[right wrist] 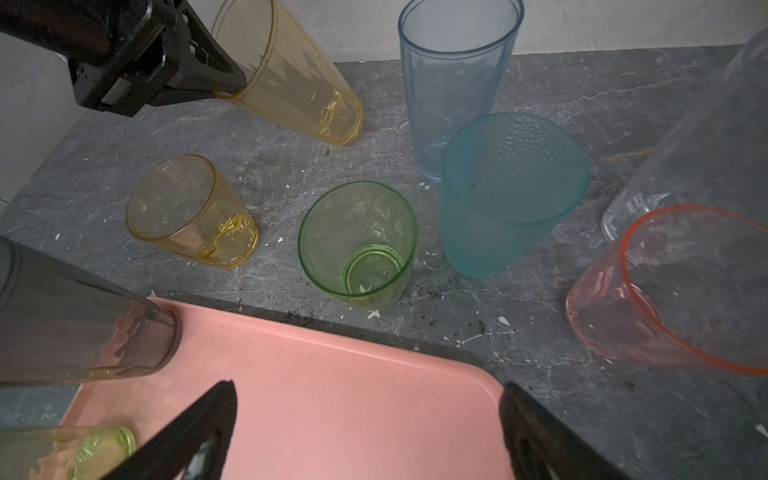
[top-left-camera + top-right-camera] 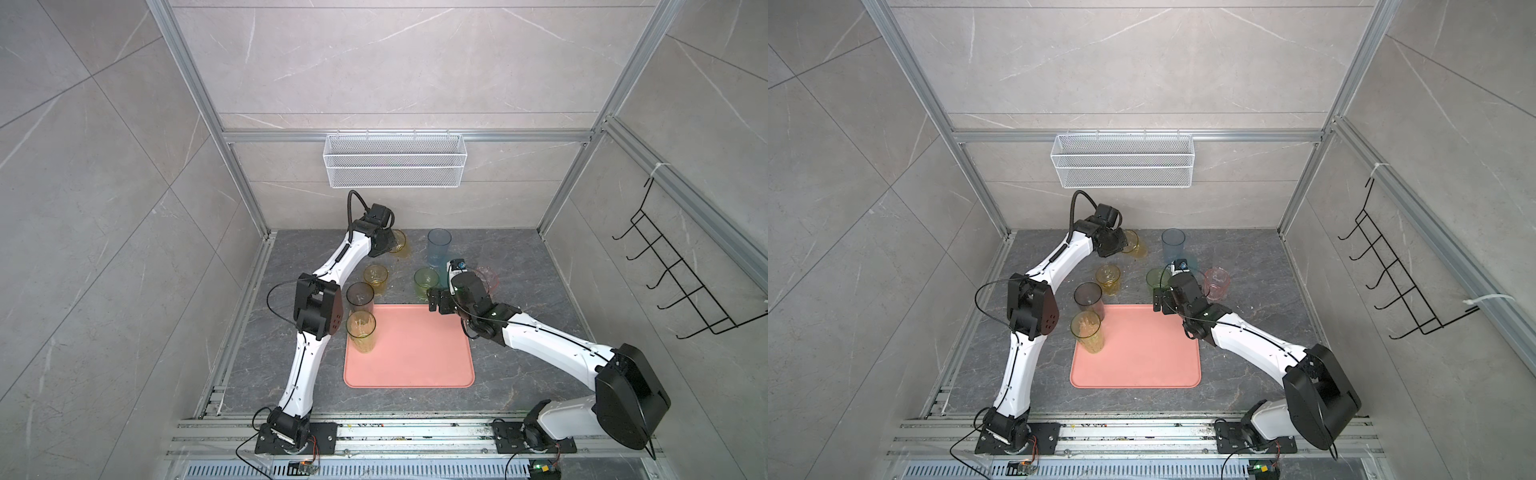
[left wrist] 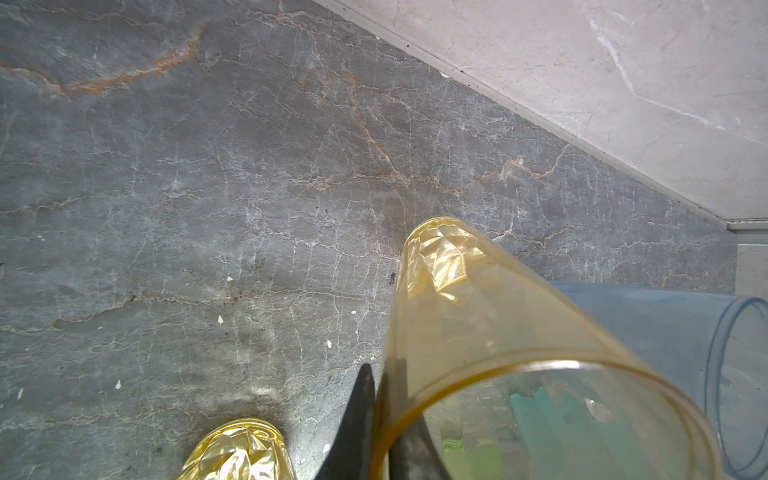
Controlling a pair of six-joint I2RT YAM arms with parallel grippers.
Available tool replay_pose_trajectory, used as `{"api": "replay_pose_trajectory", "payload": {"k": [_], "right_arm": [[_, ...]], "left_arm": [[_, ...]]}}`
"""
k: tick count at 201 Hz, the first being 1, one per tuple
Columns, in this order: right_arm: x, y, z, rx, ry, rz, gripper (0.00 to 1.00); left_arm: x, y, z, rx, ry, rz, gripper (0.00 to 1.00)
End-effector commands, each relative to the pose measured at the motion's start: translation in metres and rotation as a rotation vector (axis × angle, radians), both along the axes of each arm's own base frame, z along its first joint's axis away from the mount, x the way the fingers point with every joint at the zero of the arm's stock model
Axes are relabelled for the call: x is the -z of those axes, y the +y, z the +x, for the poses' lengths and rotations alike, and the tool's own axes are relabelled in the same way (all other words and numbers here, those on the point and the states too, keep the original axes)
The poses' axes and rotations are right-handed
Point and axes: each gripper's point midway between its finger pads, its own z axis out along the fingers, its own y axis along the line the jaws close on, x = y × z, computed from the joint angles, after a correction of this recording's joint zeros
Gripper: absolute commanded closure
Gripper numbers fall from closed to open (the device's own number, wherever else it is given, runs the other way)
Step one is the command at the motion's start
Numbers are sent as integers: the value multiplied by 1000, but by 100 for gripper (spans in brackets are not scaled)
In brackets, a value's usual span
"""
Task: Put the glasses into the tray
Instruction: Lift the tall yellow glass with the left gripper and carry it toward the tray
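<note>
Gripping, top views: left gripper point(image 2: 390, 246) at the back of the countertop point(image 2: 511, 266), against the rim of the tall amber tumbler point(image 2: 401, 244); the wrist hides the grip itself.
Tray, both top views: salmon-pink tray point(image 2: 415, 357) lies flat at front centre. The smoky grey tumbler point(image 2: 360, 296) stands on its far left corner. The yellow-green tumbler point(image 2: 361, 332) stands just in front of that, on the left edge.
Off the tray, both top views: short amber tumbler point(image 2: 376, 279), green tumbler point(image 2: 425, 283), tall blue tumbler point(image 2: 439, 247) and pink tumbler point(image 2: 1217, 284) stand on the countertop.
Right arm, top views: right gripper point(image 2: 437, 302) hangs over the tray's far right corner.
Left wrist: left fingers point(image 3: 357, 419) are clamped on the tall amber tumbler's wall, one outside the rim and one inside. The tall blue tumbler is just beside it.
Right wrist: right fingers point(image 1: 208, 415) are wide apart above bare tray, with nothing between them. The teal tumbler point(image 1: 511, 195) is just beside the tall blue tumbler. The clear tumbler point(image 1: 685, 137) is behind the pink tumbler, and both stand on the countertop.
</note>
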Motion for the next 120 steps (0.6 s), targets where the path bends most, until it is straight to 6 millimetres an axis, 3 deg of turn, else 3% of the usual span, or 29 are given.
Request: {"api": "replay_pose_trajectory", "payload": {"k": [1,19,21,25,120], "right_arm": [[-3,2,3,10,5,-5,0],[-2,3,3,7,10,-4,0],[-2,4,3,7,9,-3,0],[-1,4,3,6,11,-3,1],[1,6,3,0,21,-4,0]], "left_arm": [[-34,2,6,12,-62,-39,95],[-29,5,5,11,-52,-36,98],[-43,6,4,11,-74,-45,99],[-48,7,3,9,-81,-47,100],[-77,48,-16,-34,-117,-32,100]]}}
